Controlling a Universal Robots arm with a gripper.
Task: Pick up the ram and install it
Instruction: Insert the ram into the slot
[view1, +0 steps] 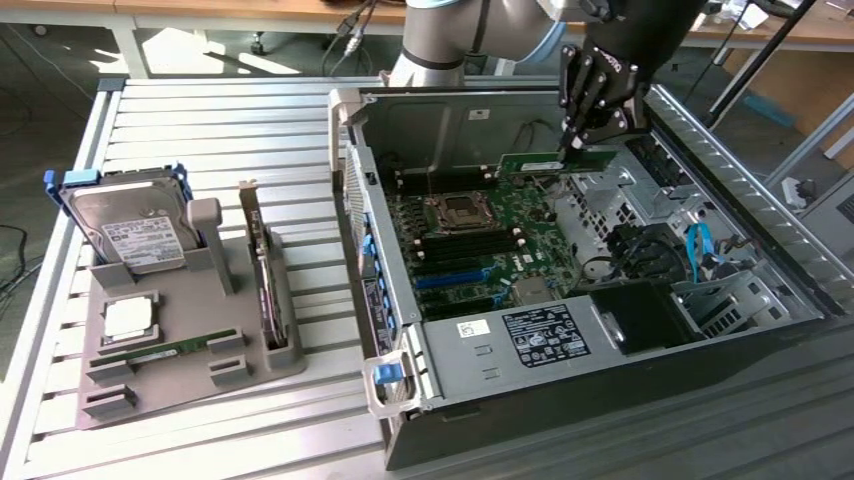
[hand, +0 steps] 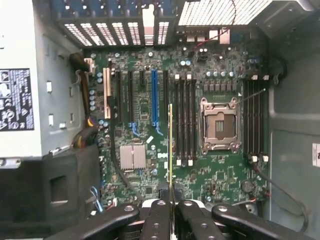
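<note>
claw (view1: 589, 140) is closed on the ram (view1: 545, 162), clamped across its flat faces. wrist view has the claw (hand: 171, 204) with the ram (hand: 170, 150) edge-on, a thin line running out from between the jaws.

where it is: in the air inside the open case (view1: 454, 125), over the motherboard (view1: 487, 240), not seated in anything. from the wrist it sits parallel to the black memory slots (hand: 186, 120) beside the cpu socket (hand: 218, 125), just off them on the blue slot (hand: 154, 100) side. height above the board: can't tell.

handling, my read: light, stiff, thin, fragile. bare pcb with chips, so it won't take bending or side load. hold it on the flat faces near the top edge and keep off the contact edge. faces are smooth, so a skewed grip could let it rotate.

second stick (view1: 167, 350) lies in the grey holder (view1: 174, 378) outside the case, next to the cpu.

writing: white label on the ram, text unreadable. power supply (view1: 541, 335) has a black label with white print and cert-type marks, shown again from the wrist (hand: 15, 100); no words legible. hard drive label also unreadable. no brand i can make out.
</note>
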